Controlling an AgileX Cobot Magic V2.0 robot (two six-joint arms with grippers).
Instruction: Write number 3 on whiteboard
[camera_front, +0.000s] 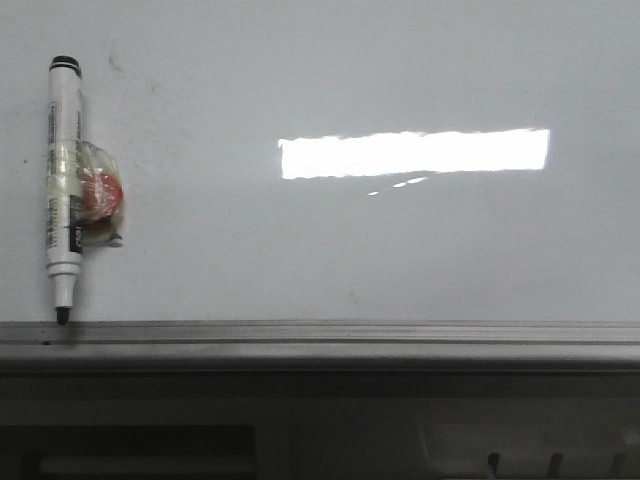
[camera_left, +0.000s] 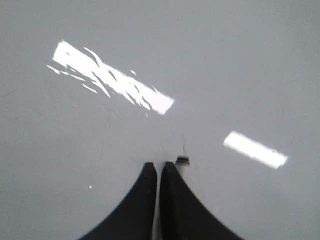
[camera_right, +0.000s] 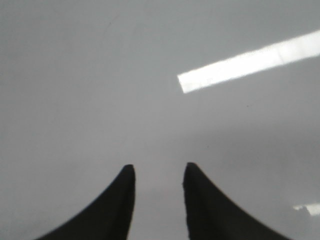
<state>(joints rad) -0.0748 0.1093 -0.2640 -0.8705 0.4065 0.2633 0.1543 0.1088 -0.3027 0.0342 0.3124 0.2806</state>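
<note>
The whiteboard (camera_front: 400, 260) fills the front view, pale and glossy, with a bright rectangular reflection (camera_front: 414, 153). A white marker (camera_front: 62, 180) with black ends lies on it at the far left, its tip pointing at the near rail, with a taped clear-and-red wad (camera_front: 100, 195) on its side. No number 3 shows on the board. My left gripper (camera_left: 159, 167) has its jaws together; a white, black-banded marker end (camera_left: 183, 162) peeks out beside one fingertip, outside the jaws, with a short thin dark mark (camera_left: 184, 146) just beyond it. My right gripper (camera_right: 157, 172) is open and empty over bare board. Neither gripper shows in the front view.
A grey metal rail (camera_front: 320, 340) runs along the board's near edge, with a dark shelf below it. Faint grey smudges (camera_front: 120, 62) sit near the marker's top end. Light reflections lie across the board in both wrist views.
</note>
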